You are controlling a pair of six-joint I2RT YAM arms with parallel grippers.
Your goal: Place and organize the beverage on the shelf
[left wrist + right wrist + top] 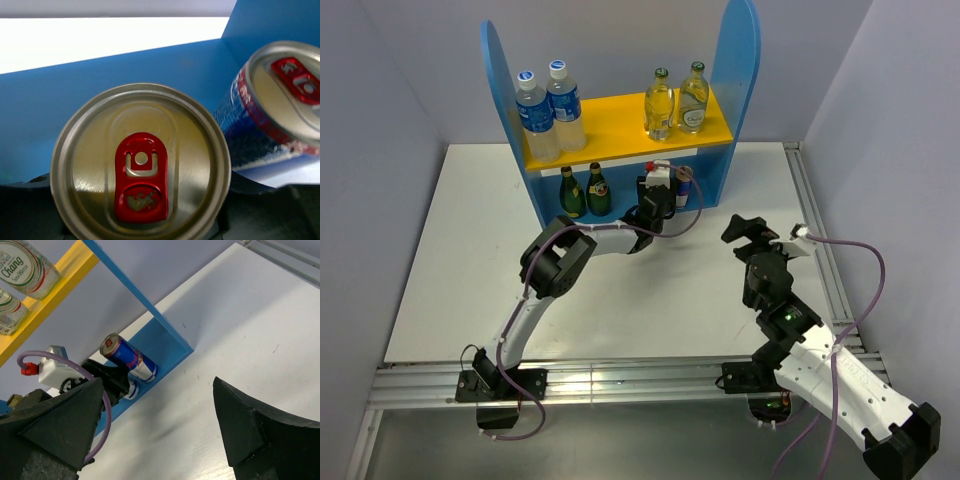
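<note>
"Beverage can (141, 165) down on the bottom level of the shelf (738, 60) — why there?"

"Like with like, I'd judge. The left pincer (658, 192) is closed partway round it, and the can stands just beside the second can (280, 100), near the right side panel. The green bottles (584, 190) stand at the other end of that level."

"And above?"

"Clear glass bottles (676, 100) of clear soda water are on the right of the yellow board (620, 120), plastic water bottles (548, 105) on the left — all upright, in pairs."

"How will the cans handle?"

"They're smooth round metal, with silver lids, red pull-tabs and blue-and-red printed walls. Probably slippery, so a clasp from the side suits them. The shelf is flat matte board."

"The other arm?"

"The right pincer (157, 430) hangs over the white worktop (650, 300), apart from the shelf, jaws spread wide, holding nothing."
</note>
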